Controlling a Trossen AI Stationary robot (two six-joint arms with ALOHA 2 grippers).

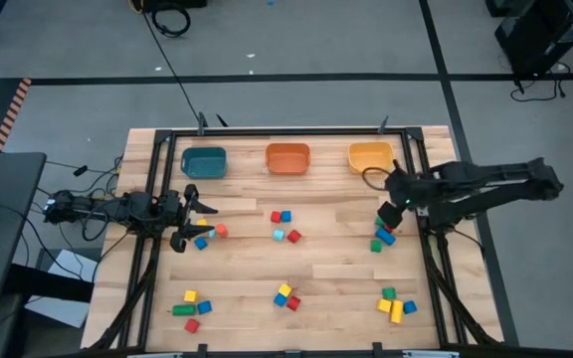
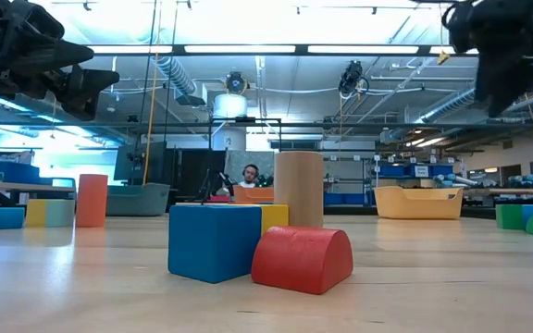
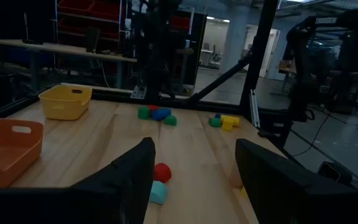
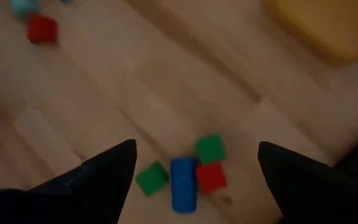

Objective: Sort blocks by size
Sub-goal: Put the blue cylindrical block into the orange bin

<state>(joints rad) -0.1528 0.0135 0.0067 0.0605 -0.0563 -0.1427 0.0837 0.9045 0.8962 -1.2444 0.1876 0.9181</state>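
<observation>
Wooden worktop (image 1: 336, 264) is scattered with blocks; three bins line its far edge. Over the right-hand cluster (image 4: 185, 174), the right pincer (image 4: 191, 171) is held apart and should be centred on one block. Left pincer (image 3: 194, 171) is parked apart beside left-side blocks (image 1: 207, 231).

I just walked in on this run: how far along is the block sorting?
Barely begun. The teal bin, orange bin and yellow bin look empty. The right hand, open, hangs over a green, blue and red cluster; the left hand waits open. All the blocks remain on the table.
</observation>
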